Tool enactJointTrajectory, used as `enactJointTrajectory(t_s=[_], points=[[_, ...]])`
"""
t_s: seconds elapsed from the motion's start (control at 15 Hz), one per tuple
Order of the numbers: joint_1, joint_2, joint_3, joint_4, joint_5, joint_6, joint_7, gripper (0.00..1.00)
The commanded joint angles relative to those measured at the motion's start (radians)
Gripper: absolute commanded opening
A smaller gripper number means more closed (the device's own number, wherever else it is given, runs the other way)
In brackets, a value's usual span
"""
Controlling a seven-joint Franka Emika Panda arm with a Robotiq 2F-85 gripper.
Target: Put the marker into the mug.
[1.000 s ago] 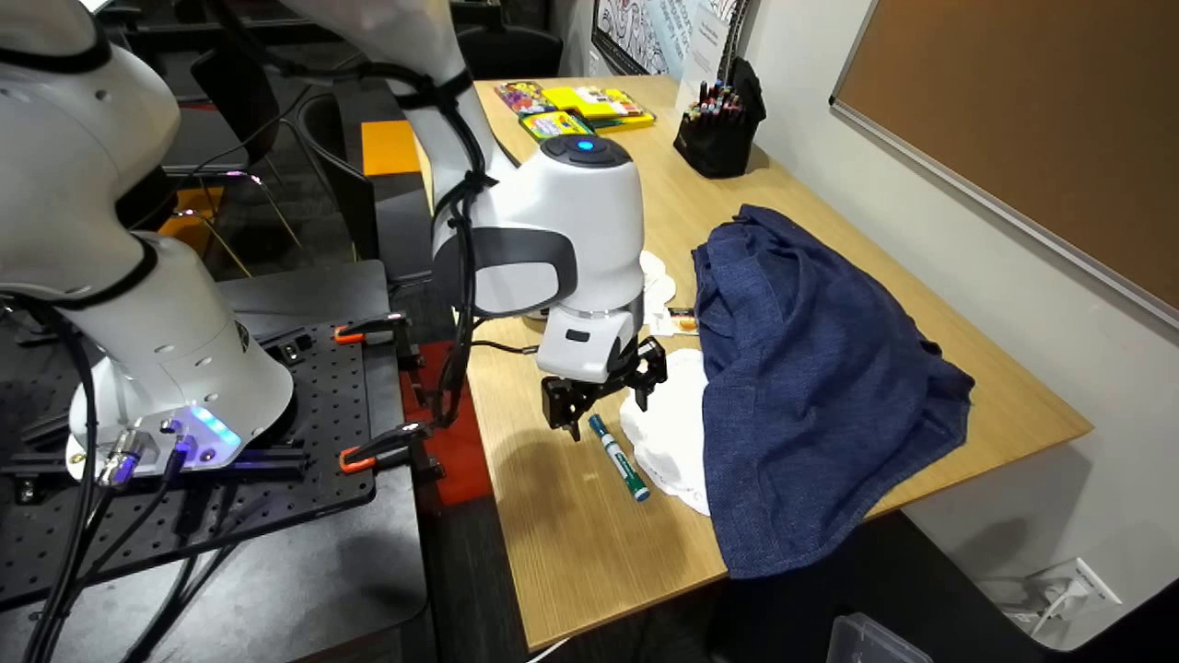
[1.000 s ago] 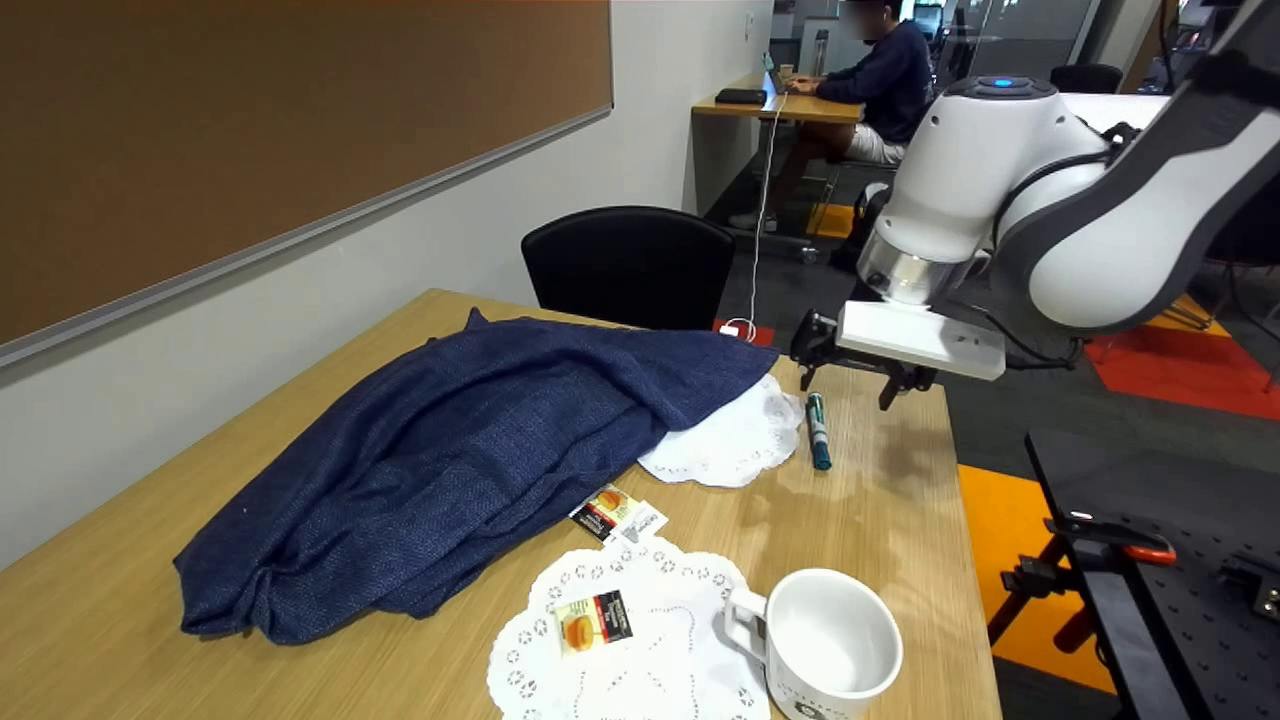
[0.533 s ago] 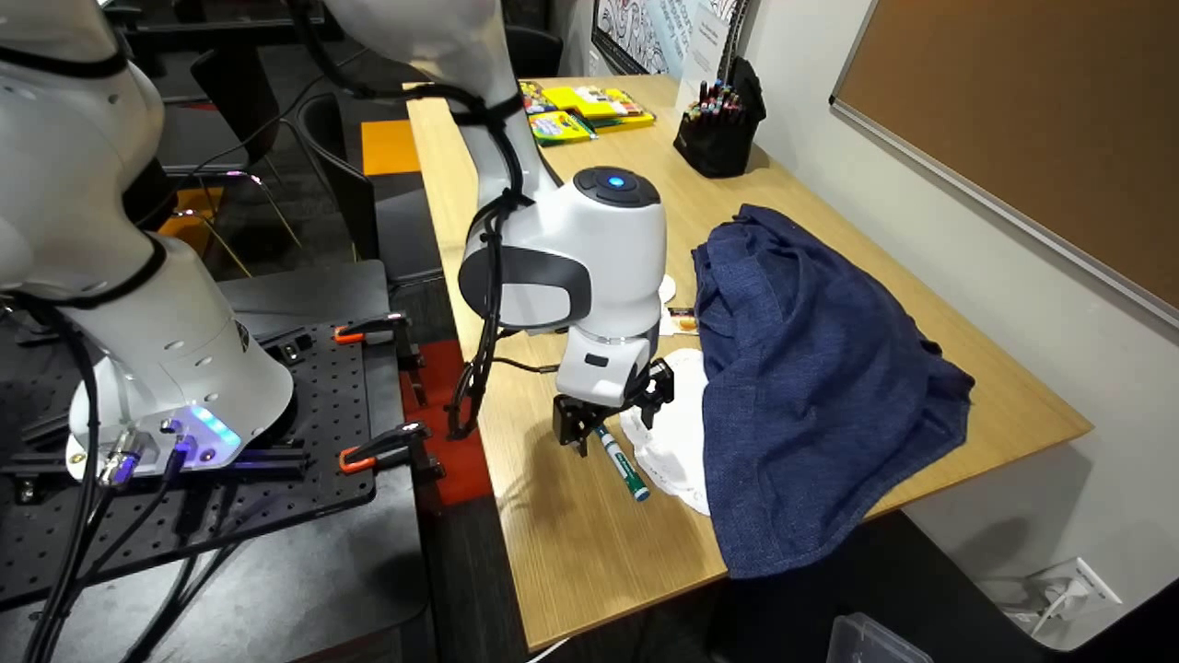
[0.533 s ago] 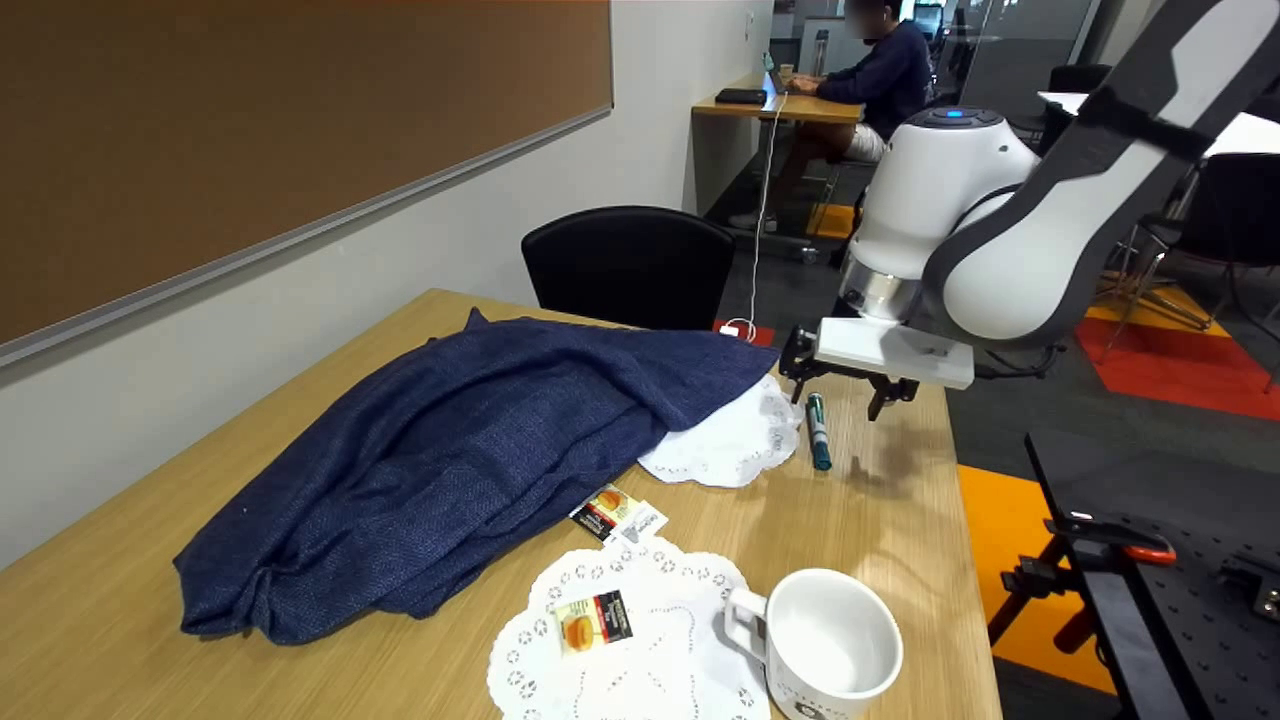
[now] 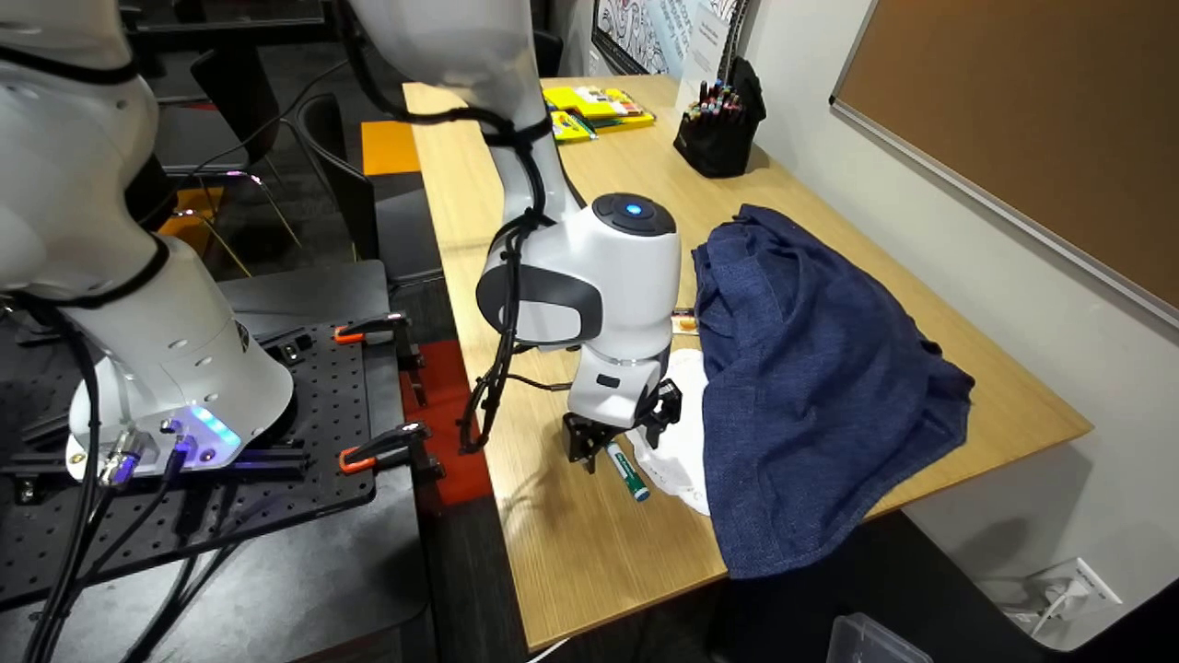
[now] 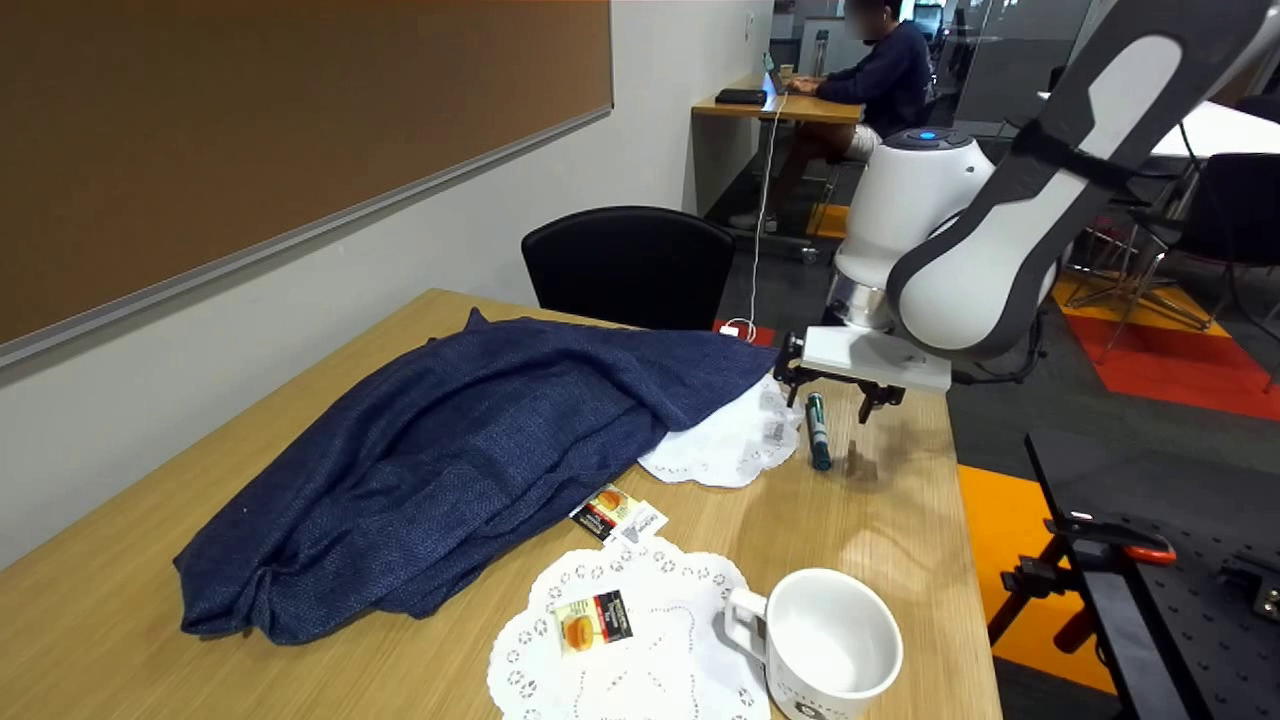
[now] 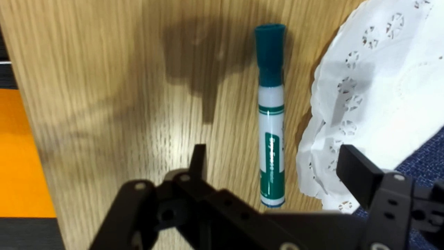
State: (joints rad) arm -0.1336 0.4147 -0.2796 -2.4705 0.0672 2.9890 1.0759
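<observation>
My gripper spans wider than the marker; wooden table extends along one side, a narrow strip separates marker from doily, and the heaped blue cloth obstructs low passage beyond

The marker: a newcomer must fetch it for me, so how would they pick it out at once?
On the wooden table lies a big, crumpled blue cloth, partly covering a white doily. Just off that doily's edge, on bare wood, lies the marker. Slim, teal-capped and white-and-green, it stands out from the flat white doily and blue cloth.
</observation>
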Motion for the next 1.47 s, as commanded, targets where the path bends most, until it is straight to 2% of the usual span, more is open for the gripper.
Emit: enactJointTrajectory(t_s=[0.0, 0.4, 0.53, 0.6, 0.67, 1.0, 1.4], points=[[0.025, 0.027, -0.019, 0.035, 0.055, -0.037, -0.049, 0.65], [0.04, 0.058, -0.031, 0.055, 0.08, -0.044, -0.063, 0.18], [0.054, 0.058, -0.04, 0.051, 0.076, -0.04, -0.06, 0.04], [0.06, 0.053, -0.043, 0.047, 0.073, -0.037, -0.062, 0.01], [0.068, 0.045, -0.048, 0.041, 0.07, -0.036, -0.064, 0.04], [0.121, -0.044, -0.062, -0.016, 0.04, -0.048, -0.117, 0.05], [0.222, -0.222, -0.136, -0.068, -0.064, -0.117, -0.186, 0.05]])
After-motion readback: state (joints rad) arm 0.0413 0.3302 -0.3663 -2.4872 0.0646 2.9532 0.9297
